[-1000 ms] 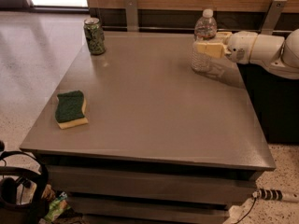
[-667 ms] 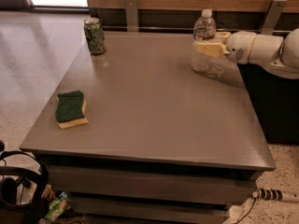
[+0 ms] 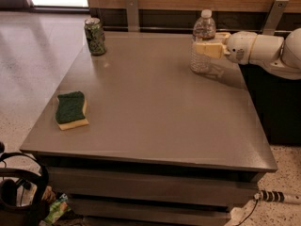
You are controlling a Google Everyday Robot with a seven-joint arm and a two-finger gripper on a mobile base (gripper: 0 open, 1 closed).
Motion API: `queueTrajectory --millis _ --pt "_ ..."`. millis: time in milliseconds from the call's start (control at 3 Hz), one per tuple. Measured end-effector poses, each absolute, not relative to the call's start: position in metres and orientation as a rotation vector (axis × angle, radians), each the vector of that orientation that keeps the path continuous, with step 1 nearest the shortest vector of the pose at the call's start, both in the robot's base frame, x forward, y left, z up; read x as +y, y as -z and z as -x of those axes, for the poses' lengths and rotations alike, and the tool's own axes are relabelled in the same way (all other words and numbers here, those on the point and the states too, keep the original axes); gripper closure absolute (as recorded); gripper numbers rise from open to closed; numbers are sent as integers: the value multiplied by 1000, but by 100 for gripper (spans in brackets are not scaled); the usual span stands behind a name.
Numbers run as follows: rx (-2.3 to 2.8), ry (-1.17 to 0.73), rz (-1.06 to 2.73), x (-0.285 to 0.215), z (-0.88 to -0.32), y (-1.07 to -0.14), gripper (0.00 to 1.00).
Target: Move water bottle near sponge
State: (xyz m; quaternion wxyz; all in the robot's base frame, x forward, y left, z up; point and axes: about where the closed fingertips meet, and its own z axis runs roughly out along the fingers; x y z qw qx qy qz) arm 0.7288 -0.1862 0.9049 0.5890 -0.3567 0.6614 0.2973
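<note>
The water bottle (image 3: pixel 203 32), clear and ribbed with a white cap, stands upright at the table's far right. My gripper (image 3: pixel 210 45) reaches in from the right and is shut on the bottle at mid-height, one cream finger (image 3: pixel 207 49) in front of it and one behind. The sponge (image 3: pixel 71 109), dark green on top with a yellow base, lies flat near the table's left front edge, far from the bottle.
A green patterned can (image 3: pixel 95 36) stands at the table's far left corner. The grey table (image 3: pixel 155 112) has a wooden wall and metal brackets behind it. A dark cabinet is at the right. Bags and cables lie on the floor in front.
My gripper and the bottle in it have shifted slightly to the left. The sponge and the can have not moved.
</note>
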Motion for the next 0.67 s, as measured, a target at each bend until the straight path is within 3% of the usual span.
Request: queueTrajectory --millis 667 --pt "1531 -708 801 -172 -711 -945 100"
